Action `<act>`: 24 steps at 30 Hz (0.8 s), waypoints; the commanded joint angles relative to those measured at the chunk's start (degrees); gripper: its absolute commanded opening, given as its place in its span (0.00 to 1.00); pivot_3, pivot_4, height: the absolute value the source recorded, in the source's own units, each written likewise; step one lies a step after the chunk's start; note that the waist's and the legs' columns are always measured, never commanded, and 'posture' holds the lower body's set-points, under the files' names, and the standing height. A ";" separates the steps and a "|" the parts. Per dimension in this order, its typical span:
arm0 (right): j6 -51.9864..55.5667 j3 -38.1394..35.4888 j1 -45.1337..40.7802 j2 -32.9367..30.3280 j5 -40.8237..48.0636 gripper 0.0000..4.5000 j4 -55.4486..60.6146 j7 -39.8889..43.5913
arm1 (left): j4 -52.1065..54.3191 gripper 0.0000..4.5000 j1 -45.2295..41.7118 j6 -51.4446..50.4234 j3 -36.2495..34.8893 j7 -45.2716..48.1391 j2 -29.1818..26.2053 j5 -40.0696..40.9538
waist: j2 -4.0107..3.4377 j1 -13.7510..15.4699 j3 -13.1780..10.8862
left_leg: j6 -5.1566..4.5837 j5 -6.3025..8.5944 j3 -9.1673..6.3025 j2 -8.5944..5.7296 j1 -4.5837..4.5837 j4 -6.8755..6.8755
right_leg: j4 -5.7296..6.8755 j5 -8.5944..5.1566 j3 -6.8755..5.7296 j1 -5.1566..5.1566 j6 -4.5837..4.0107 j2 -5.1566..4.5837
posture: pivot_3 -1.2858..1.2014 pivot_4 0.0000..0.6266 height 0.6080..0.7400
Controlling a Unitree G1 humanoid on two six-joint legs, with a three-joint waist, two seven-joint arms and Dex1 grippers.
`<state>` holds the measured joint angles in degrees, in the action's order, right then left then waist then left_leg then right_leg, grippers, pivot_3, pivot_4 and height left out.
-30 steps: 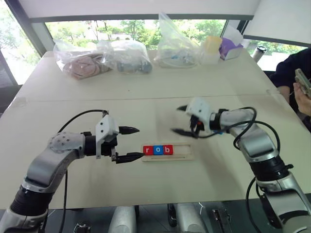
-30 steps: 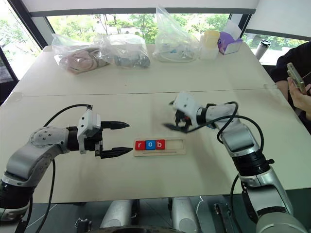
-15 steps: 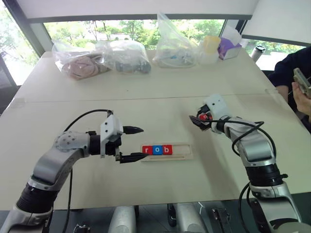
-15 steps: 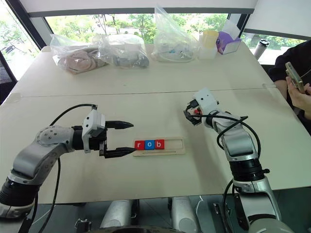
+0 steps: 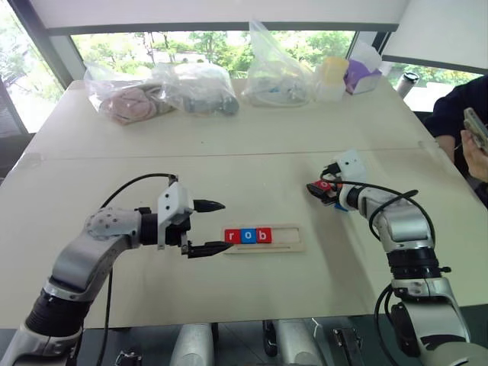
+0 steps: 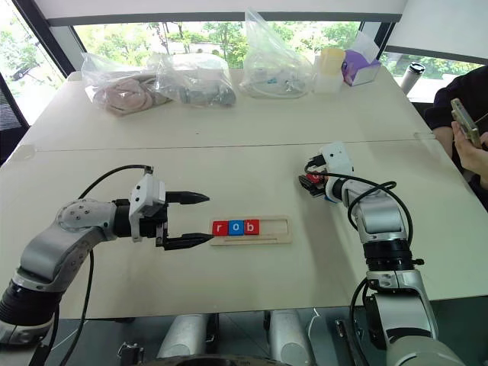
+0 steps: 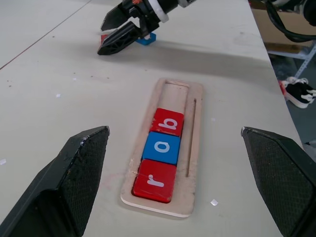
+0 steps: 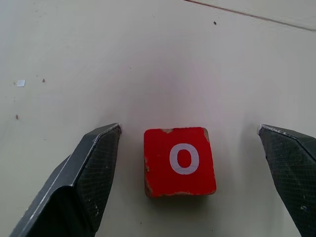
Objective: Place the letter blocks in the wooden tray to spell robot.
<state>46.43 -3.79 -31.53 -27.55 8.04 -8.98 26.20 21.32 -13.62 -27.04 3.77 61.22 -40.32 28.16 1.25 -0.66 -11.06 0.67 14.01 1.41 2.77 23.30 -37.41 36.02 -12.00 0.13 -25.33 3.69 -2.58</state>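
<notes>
While the left pincer (image 5: 207, 227) hangs spread wide and empty just left of the wooden tray (image 5: 292, 238), three letter blocks sit flush in that tray's left end: a red r block (image 7: 155, 180), a blue o block (image 7: 164, 147) and a red b block (image 7: 168, 121), touching one another, with the right part of the slot bare. Well to the right and farther back on the worktop (image 5: 229, 164), the right pincer (image 6: 312, 183) is lowered with its fingers apart, straddling a red o block (image 8: 180, 161) that lies flat, letter up, touching neither finger. A blue block (image 7: 146, 39) peeks out just behind that pincer in the left wrist view; its letter can't be read.

That red o looks light, stiff and thin, chipped a little at the corners, so nothing fragile. Its low profile is the awkward bit, I'd say: the fingers want to close on two opposite side edges, tips right down at the worktop, or it may skid or flip. At the far right edge a person's hand (image 6: 467, 145) holds a phone (image 6: 462, 120).
</notes>
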 commanded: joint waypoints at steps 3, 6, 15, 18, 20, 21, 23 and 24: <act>6.40 -1.74 1.82 -1.09 2.36 0.70 4.95 0.11 | 1.24 1.00 -0.88 0.72 -0.43 0.22 -0.11 0.58 | 0.00 -0.01 0.00 | 0.00 0.00 -0.01 0.00 0.00 0.01 | 0.00 0.00 0.00 0.00 0.00 0.01 | 0.52 0.24 1.00; 9.13 -2.33 3.27 -0.82 3.63 0.34 8.38 -0.14 | 0.41 1.00 -1.52 1.15 -0.04 0.26 0.30 0.20 | 0.00 -0.07 0.00 | 0.00 0.00 -0.01 0.00 0.00 0.01 | 0.00 0.00 0.00 0.00 0.00 0.01 | 0.52 0.24 1.00; 23.39 -7.37 3.35 0.53 8.77 0.25 24.04 -3.66 | -1.59 1.00 -3.01 2.14 1.07 1.31 1.23 -0.44 | -0.03 -0.11 -0.01 | 0.00 0.00 -0.01 0.00 0.02 0.06 | 0.00 0.00 0.01 -0.06 0.00 0.02 | 0.52 0.24 1.00; 31.66 -10.97 4.27 2.29 10.14 0.25 32.56 -6.30 | -2.07 1.00 -3.19 2.52 1.22 1.64 1.09 -0.38 | -0.03 -0.09 -0.01 | 0.00 0.00 -0.02 0.01 0.02 0.10 | 0.00 -0.01 0.01 -0.08 0.01 0.02 | 0.52 0.24 1.00; 39.98 -14.51 6.71 5.05 10.81 0.25 41.57 -8.21 | -2.27 1.00 -3.34 2.57 1.43 1.71 1.17 -0.37 | -0.03 -0.06 -0.01 | 0.00 0.00 -0.02 0.01 0.02 0.11 | 0.00 -0.01 0.00 -0.08 0.00 0.02 | 0.52 0.24 1.00; 43.38 -16.02 8.23 6.62 11.17 0.25 45.64 -9.05 | -2.34 1.00 -3.37 2.56 1.49 1.74 1.21 -0.34 | -0.01 0.16 0.00 | 0.00 0.00 -0.02 0.01 0.04 0.12 | -0.01 -0.01 0.00 -0.10 0.00 0.01 | 0.52 0.24 1.00; 46.07 -17.20 13.12 9.81 11.99 0.25 52.42 -11.25 | -2.51 1.00 -3.25 2.67 1.49 1.97 1.15 -0.27 | -0.01 0.05 0.00 | 0.00 0.00 -0.10 0.01 0.05 0.14 | -0.01 -0.04 -0.05 -0.09 0.04 0.01 | 0.52 0.24 1.00; 46.07 -17.12 15.72 11.10 12.44 0.25 54.93 -12.45 | -2.63 1.00 -3.17 2.77 1.46 2.14 1.08 -0.26 | 0.00 0.13 0.02 | 0.00 0.00 -0.08 0.01 0.07 0.15 | -0.03 -0.04 -0.05 -0.10 0.03 0.00 | 0.52 0.24 1.00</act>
<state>90.90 -19.66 -17.87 -17.44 19.40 40.70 15.57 18.07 -16.45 -25.41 5.78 62.97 -39.15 27.65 1.25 -0.53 -11.04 0.67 14.02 1.32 2.78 23.36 -37.25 35.98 -12.05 0.07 -25.42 3.74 -2.59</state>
